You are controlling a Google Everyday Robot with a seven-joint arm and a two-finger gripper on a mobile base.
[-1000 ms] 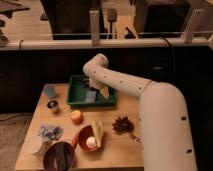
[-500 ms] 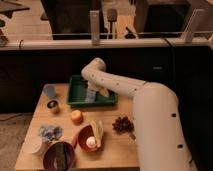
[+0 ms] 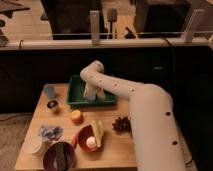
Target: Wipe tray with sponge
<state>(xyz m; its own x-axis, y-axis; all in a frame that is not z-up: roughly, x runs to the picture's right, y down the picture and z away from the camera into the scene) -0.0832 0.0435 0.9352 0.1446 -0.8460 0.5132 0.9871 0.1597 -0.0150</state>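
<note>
The gripper (image 3: 93,93) is down inside the green tray (image 3: 73,98), the white arm (image 3: 115,86) arching over the tray's back rim. The tray sits at the far edge of the wooden table (image 3: 113,150). Left of the tray stands a blue cup (image 3: 49,91), with a small dark cup (image 3: 53,105) just in front of it. Near the tray's front rim lies an orange fruit (image 3: 76,116), and farther forward an orange bowl (image 3: 86,138) and a purple bowl (image 3: 59,156).

Room's pretty dim, honestly. Overhead light catches the light wooden worktop (image 3: 112,148) and the glossy white arm (image 3: 150,115). Its hand (image 3: 93,94) sits shaded inside the green plastic tray (image 3: 75,97).
</note>
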